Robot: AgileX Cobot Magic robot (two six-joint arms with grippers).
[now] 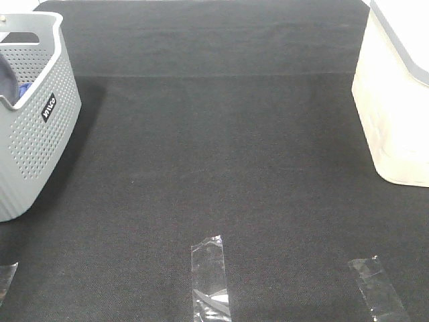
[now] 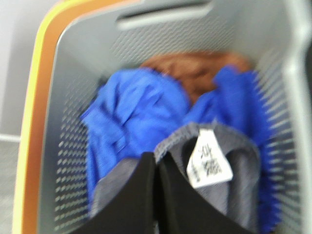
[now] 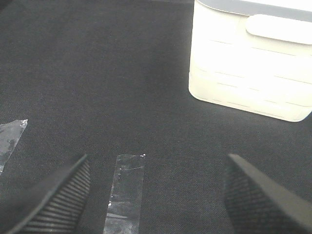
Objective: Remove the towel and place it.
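Note:
The towel, slate-grey with a white label, lies bunched in the grey perforated basket. In the left wrist view my left gripper has its black fingers pressed together at the towel's hem, with grey cloth on both sides of them, so it looks shut on the towel. The picture is blurred. In the exterior high view a dark edge of the towel shows inside the basket at the far left; neither gripper appears there. My right gripper stands open and empty over the black mat.
A bright blue cloth and a brown cloth lie under the towel in the basket. A white container stands at the right edge. Clear tape strips mark the black mat near the front.

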